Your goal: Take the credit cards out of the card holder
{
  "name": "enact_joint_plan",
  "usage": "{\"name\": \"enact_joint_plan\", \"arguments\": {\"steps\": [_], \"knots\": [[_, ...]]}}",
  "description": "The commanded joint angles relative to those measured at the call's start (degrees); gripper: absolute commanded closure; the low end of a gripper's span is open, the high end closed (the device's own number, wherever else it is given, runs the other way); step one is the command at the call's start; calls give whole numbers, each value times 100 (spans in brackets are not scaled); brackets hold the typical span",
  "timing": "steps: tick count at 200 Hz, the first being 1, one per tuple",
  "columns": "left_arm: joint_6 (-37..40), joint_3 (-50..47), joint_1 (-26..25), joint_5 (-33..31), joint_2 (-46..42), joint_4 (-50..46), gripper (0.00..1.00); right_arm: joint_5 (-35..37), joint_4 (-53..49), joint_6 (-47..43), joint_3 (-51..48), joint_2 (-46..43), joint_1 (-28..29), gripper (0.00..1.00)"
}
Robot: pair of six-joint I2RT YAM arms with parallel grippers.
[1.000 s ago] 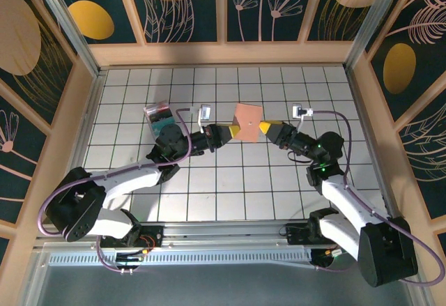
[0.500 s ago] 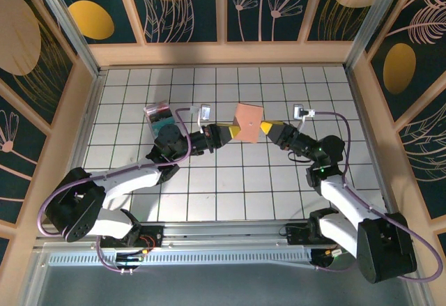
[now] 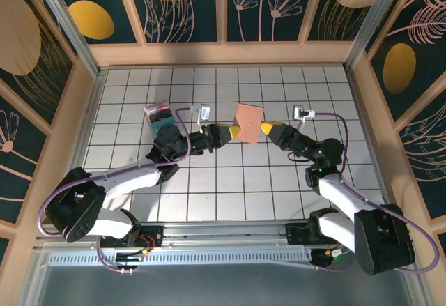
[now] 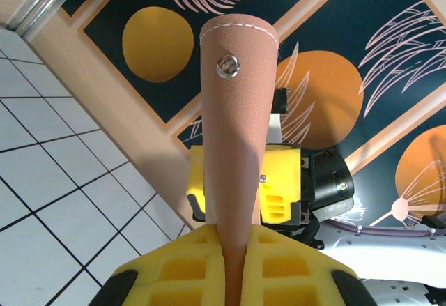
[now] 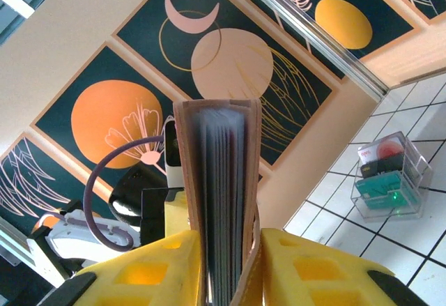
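Up off the tabletop [image 3: 244, 194], over its middle and somewhat nearer the far edge than the near one: tan-brown leather card holder [image 3: 248, 119], held by the left hand only. Left hand [image 3: 233, 134] clamped tight on its left lower corner, yellow fingers [image 4: 195, 264] pressed flat against the leather with no gap showing. Right hand [image 3: 265, 130] part open at the opposite side, yellow fingers around the holder, not yet closed on it.

From the left wrist: card holder [image 4: 237, 146] seen edge-on from its folded back, rising from the left hand [image 4: 235, 250], a metal snap stud [image 4: 226, 65] near the top.

From the right wrist: card holder [image 5: 219, 180] seen from its open edge above the right hand [image 5: 226, 264], covers nearly together, blurred grey-blue inner layers [image 5: 221, 194] between them; single cards not distinguishable.

Toward the far-left part of the tabletop, well apart from the holder: clear plastic box [image 3: 160, 114] with teal and red contents.
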Motion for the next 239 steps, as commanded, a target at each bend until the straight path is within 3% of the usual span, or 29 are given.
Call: {"name": "enact_joint_plan", "arguments": {"steps": [1,61,96,130,176,201,239], "knots": [[-83,56,-1,158,-60,595,100,-164,325,48,-79,86,-26,71],[-89,99,3,230,-36,622,100,-193,-445,-368,121,89,94,64],[-168,170,-6,328,126,640,100,-143,-861,-731,375,44,417,65],[-204,247,-1,402,231,655,100,-315,-444,-525,422,106,481,68],[-283,346,-4,479,355,545,100,-600,751,141,388,442,532,82],[-293,359,-3,409,356,435,100,-648,1071,346,387,597,546,100],[-218,363,-3,296,291,184,87,-472,457,48,410,469,539,100]]}}
